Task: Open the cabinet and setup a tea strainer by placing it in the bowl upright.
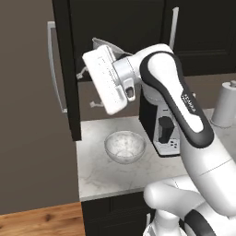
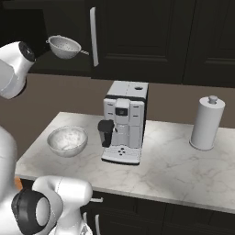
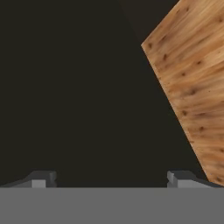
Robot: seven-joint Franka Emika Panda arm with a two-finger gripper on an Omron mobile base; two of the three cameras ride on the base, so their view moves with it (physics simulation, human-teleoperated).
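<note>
Black-brown cabinet [image 1: 69, 69] left door stands swung open, edge-on at the counter's left end, left of the bowl, so by my read the opening step is done. Tea strainer [image 2: 64, 47] is one silver mesh basket sitting inside the cabinet, above and behind the bowl [image 2: 67, 140], handle pointing toward the closed door's bar handle [image 2: 94, 36]. Bowl is one clear glass piece on the marble bench [image 2: 174, 160], just left of the coffee machine, nothing in it. Pincer [image 3: 111, 179] has both tips spread wide with nothing between them; hand view looks at a dark panel with wood floor [image 3: 192, 87] to one side, so it seems aimed away from the strainer. Arm wrist sits up at cabinet level, above the bowl. Left to do, as I judge it: reach in, grip the strainer, carry it down, seat it upright in the bowl. Counts: one strainer, one bowl, one coffee machine, one paper towel roll [image 2: 206, 121] right of the machine.
</note>
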